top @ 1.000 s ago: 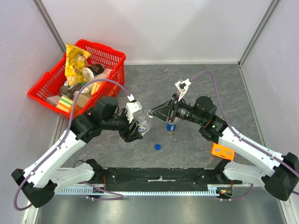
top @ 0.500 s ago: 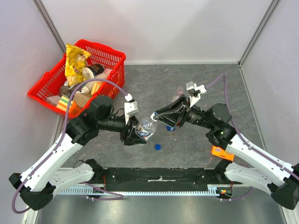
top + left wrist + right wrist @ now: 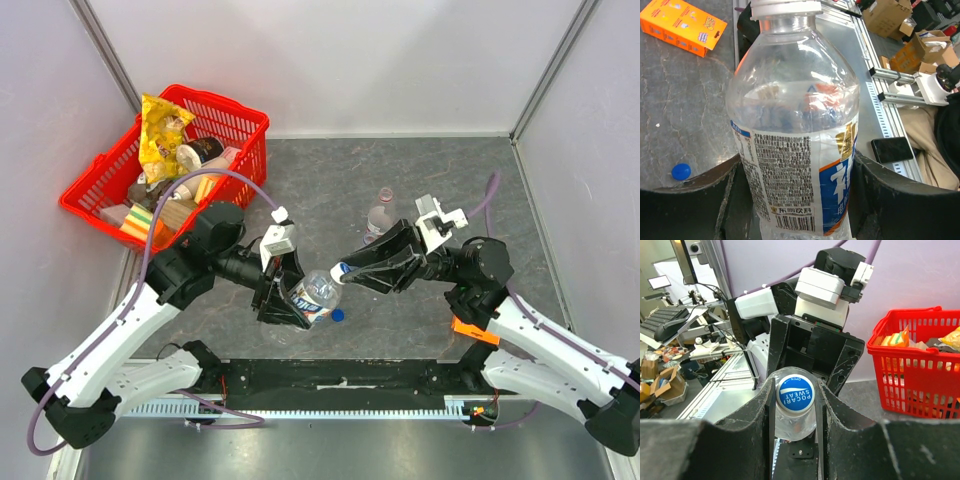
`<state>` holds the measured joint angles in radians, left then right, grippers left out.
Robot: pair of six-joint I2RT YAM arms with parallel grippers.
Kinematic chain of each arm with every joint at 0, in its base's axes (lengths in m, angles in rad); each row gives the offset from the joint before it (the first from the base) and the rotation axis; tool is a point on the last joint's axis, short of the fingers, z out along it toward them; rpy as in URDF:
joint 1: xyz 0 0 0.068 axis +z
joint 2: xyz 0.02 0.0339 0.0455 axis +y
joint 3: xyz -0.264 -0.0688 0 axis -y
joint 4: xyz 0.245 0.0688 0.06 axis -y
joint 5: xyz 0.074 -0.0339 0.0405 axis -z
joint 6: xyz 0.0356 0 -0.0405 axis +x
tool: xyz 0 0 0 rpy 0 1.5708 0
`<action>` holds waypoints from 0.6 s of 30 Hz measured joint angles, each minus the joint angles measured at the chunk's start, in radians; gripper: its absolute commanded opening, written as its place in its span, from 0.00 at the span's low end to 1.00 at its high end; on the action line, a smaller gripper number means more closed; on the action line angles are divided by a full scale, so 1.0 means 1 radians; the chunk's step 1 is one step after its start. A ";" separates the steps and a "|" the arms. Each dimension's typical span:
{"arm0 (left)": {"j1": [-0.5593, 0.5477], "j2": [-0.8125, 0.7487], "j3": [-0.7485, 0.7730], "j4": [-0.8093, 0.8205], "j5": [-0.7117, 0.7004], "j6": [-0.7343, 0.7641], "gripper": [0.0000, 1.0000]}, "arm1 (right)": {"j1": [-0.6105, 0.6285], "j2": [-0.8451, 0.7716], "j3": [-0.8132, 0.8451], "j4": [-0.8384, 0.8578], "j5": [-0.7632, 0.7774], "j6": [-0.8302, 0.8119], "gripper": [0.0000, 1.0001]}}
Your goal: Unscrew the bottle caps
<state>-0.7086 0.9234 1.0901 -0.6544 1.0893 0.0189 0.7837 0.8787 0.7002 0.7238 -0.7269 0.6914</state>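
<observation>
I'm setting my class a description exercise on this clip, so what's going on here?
The left gripper holds a clear bottle by its body, tipped on its side. The right gripper is shut on its white cap with the blue centre, seemingly to unscrew it. A loose blue cap lies on the table; another bottle stands farther back.

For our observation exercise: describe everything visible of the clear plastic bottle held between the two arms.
The clear plastic bottle has rounded shoulders and a pale label with blue and orange print and a barcode. It is held tilted above the grey table, body clamped in the left end effector. Its white, blue-centred screw cap is on, pinched by the right end effector.
</observation>
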 measured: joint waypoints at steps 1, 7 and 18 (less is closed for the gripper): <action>0.000 0.004 0.000 0.004 0.014 -0.001 0.32 | 0.000 -0.003 -0.001 0.005 -0.008 -0.004 0.00; 0.000 0.007 0.000 0.022 0.039 -0.003 0.31 | 0.000 -0.009 -0.001 0.024 -0.023 -0.019 0.10; -0.001 -0.012 0.000 0.014 0.006 0.009 0.30 | -0.003 -0.071 0.060 -0.194 0.129 -0.050 0.92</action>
<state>-0.7094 0.9112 1.0901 -0.6407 1.0954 0.0280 0.7807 0.8082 0.7597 0.5301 -0.5983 0.6415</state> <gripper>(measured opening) 0.676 0.824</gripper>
